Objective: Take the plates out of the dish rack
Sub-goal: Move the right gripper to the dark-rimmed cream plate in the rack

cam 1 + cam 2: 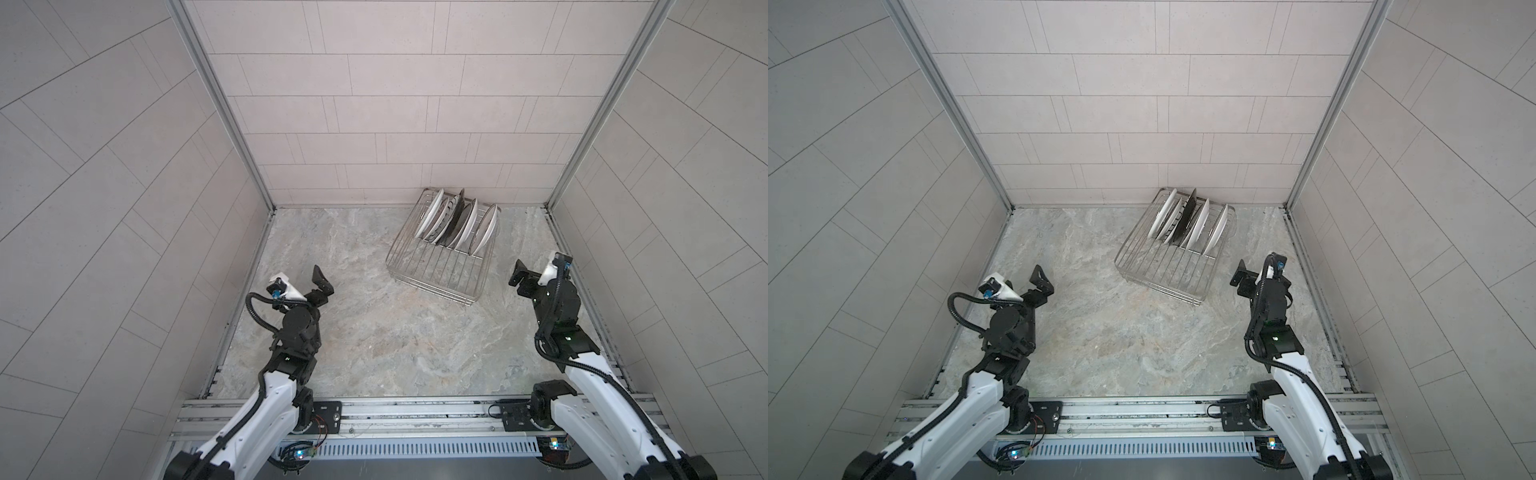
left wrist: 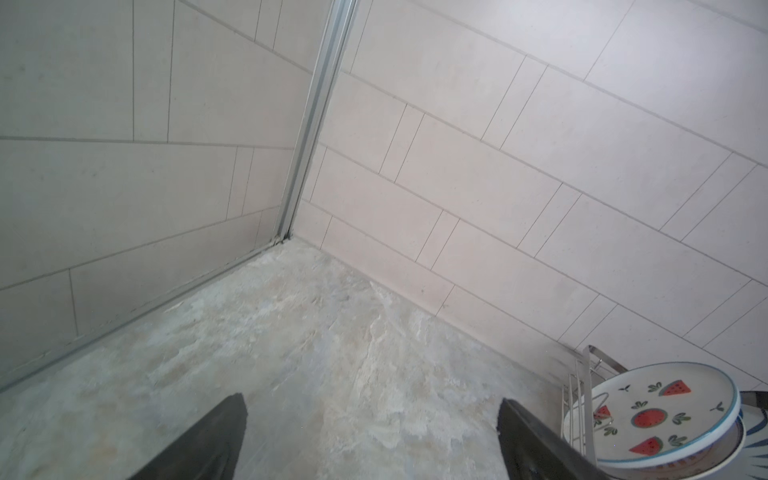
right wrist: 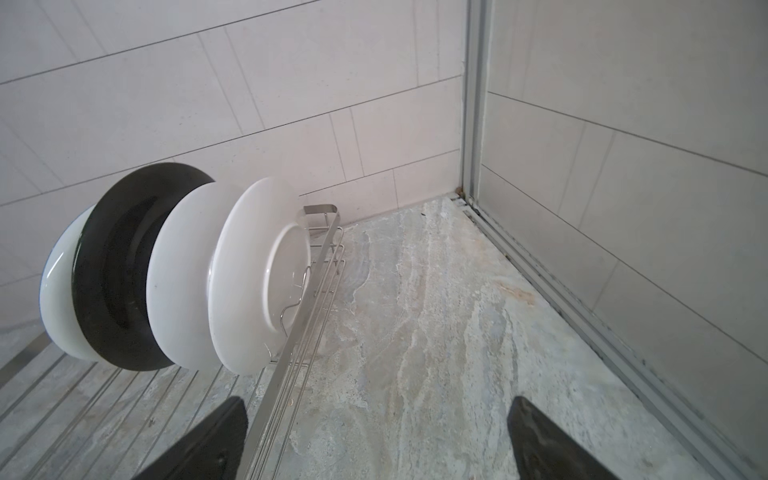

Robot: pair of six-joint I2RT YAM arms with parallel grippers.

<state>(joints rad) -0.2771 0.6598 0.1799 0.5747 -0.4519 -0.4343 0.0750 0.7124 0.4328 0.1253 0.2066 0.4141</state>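
The dish rack [image 1: 432,286] [image 1: 1163,274], a silver wire basket, sits at the back right of the table. Several plates [image 1: 457,224] [image 1: 1187,226] stand upright in its far half. The right wrist view shows their backs: a white plate [image 3: 257,274] nearest the rack's rim [image 3: 299,332], and a dark plate [image 3: 120,270] further along. In the left wrist view a watermelon plate [image 2: 656,415] faces the camera. My left gripper [image 1: 322,282] [image 1: 1042,280] [image 2: 372,403] is open and empty, well left of the rack. My right gripper [image 1: 517,276] [image 1: 1239,276] [image 3: 378,401] hangs open just right of the rack.
Tiled walls close in the marble tabletop [image 1: 374,332] on the left, back and right, with metal corner posts [image 1: 257,183]. An aluminium rail [image 1: 415,411] carrying both arm bases runs along the front edge. The rack's near half holds only bare wires.
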